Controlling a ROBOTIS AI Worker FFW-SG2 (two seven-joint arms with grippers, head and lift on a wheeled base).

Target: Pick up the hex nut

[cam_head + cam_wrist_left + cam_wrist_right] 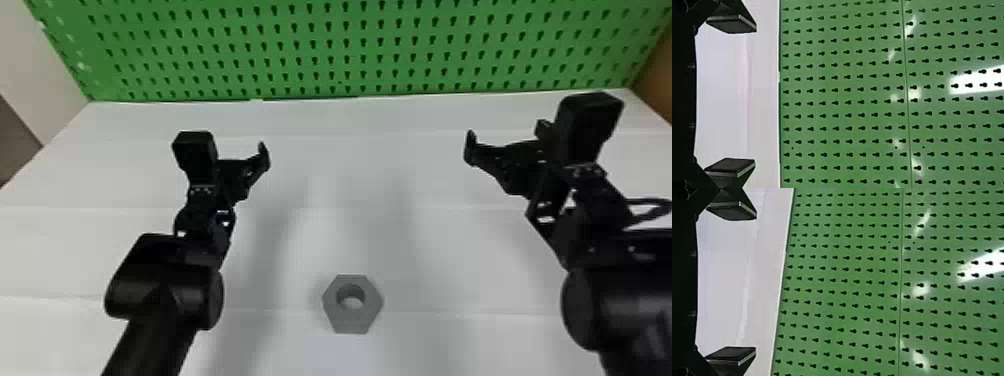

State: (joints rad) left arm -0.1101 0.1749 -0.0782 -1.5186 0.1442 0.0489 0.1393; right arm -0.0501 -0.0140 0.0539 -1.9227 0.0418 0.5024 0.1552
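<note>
Right arm [620,305] looming lower right; right gripper [507,142] hanging upper right, left gripper [240,176] upper left, both gaping wide. Hex nut [352,320] lying lower centre.

A workshop or a robotics lab is suggested; which of the two cannot be told. The far side is closed off by an upright green pegboard [327,55], pierced by rows of keyhole-shaped slots of the kind by which tools are hung in workshops. Bright light is reflected in its glossy face. In front of it a broad white worktop [310,165] is crossed by straight seams. The left is bounded by a plain pale wall [40,75], the far right by a brown surface [657,75]. The technical setting is also marked by two jointed black robot arms [150,330] and a large grey hex nut [367,312].
</note>
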